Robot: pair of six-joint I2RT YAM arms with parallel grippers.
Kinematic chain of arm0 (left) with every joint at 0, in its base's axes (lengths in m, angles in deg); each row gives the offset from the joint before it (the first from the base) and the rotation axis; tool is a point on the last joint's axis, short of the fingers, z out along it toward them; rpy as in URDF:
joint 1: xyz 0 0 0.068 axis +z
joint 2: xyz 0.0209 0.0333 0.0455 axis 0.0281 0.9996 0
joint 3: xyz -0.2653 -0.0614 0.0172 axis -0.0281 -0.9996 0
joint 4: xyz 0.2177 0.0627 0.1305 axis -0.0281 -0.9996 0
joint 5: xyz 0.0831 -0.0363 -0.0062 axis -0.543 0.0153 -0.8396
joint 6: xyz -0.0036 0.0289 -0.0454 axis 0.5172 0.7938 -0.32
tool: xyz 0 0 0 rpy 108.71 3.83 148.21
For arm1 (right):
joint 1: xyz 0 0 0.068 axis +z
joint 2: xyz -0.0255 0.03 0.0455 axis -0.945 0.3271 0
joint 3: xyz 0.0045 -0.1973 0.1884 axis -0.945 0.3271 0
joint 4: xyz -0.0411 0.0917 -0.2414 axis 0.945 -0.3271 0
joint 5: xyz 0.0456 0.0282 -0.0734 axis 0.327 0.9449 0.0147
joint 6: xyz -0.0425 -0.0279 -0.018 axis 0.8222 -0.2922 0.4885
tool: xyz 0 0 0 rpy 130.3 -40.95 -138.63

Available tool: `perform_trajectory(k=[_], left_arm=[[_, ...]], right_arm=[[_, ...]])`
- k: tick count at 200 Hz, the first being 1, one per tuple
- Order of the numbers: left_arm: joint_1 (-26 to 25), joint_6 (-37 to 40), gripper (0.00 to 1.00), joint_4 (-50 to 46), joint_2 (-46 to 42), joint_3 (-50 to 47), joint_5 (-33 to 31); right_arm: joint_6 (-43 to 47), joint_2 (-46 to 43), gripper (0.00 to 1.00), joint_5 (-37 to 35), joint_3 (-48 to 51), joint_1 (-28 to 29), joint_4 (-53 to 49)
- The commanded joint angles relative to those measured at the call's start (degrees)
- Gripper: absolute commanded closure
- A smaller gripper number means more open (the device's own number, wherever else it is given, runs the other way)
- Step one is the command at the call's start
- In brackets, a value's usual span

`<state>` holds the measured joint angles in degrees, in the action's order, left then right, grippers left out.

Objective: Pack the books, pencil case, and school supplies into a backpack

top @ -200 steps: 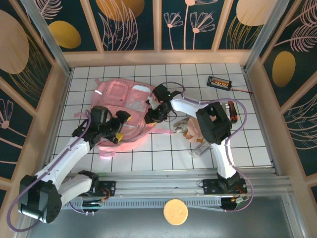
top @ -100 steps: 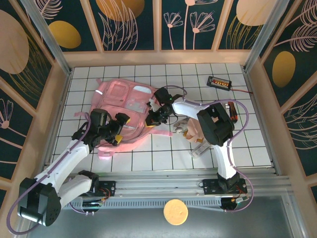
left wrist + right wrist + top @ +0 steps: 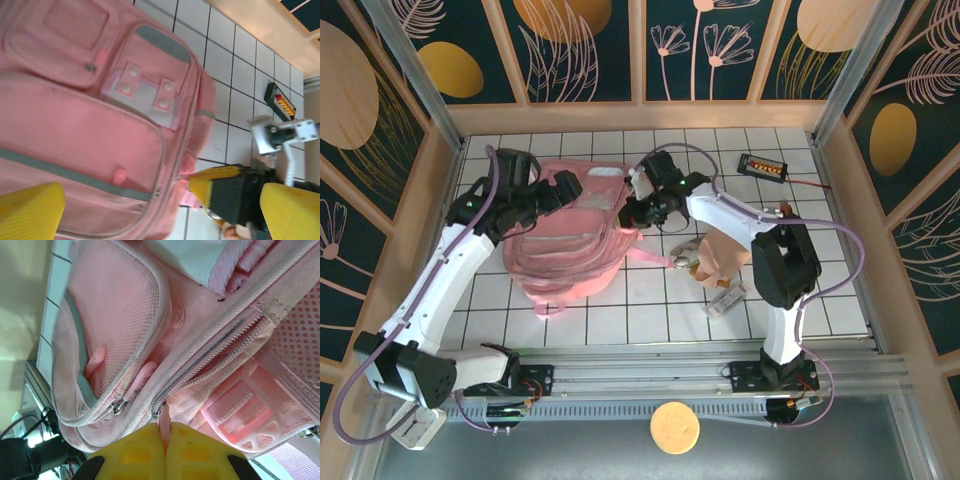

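Observation:
The pink backpack [image 3: 565,240] lies left of centre on the tiled table and spreads across the left wrist view [image 3: 100,125]. At its right edge my right gripper [image 3: 632,212] is shut on a pink zipper pull [image 3: 163,422], pinched between the yellow pads [image 3: 135,452]. Over the pack's far left part my left gripper [image 3: 548,196] hangs open, its yellow fingers [image 3: 30,210] wide apart above the front pocket. The beige-pink pencil case [image 3: 715,258] lies right of the pack. A whitish block of school supplies [image 3: 725,300] sits just in front of it. I cannot make out the books.
A black gadget with orange digits [image 3: 763,166] and its red wire lie at the back right. Wooden walls [image 3: 640,115] enclose the table. A pink strap [image 3: 655,258] trails from the pack toward the pencil case. The right forearm [image 3: 740,215] arches over the pencil case.
The left arm swung from the pack's near side to its far left. The right gripper closed on the zipper pull and drew back slightly. The backpack shifted and bulged.

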<state>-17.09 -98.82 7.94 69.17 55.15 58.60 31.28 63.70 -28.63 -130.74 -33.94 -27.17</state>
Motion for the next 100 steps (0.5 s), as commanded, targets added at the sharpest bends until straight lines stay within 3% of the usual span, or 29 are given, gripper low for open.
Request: perform_trajectory(k=[1,26,42,68,100], left_arm=[[-0.18,15.29,0.06,-8.86,2.4,2.34,-5.35],[-2.05,25.33,0.11,-7.68,2.34,2.36,-8.61],[-2.34,33.14,0.21,-3.58,0.57,-0.79,-2.54],[-3.67,41.33,0.22,1.31,-1.68,-6.03,3.25],[-7.54,48.17,0.3,0.2,2.52,-7.62,0.47]], right_arm=[[1.07,-3.1,1.0,2.01,-5.64,-0.9,-0.61],[3.0,-2.92,1.0,1.87,-8.61,-1.85,-2.47],[3.32,-2.84,1.0,2.36,-10.37,-2.83,-3.2],[4.1,-1.64,1.0,3.04,-13.03,-3.4,-5.38],[4.22,-0.87,1.0,3.12,-14.95,-3.31,-6.76]])
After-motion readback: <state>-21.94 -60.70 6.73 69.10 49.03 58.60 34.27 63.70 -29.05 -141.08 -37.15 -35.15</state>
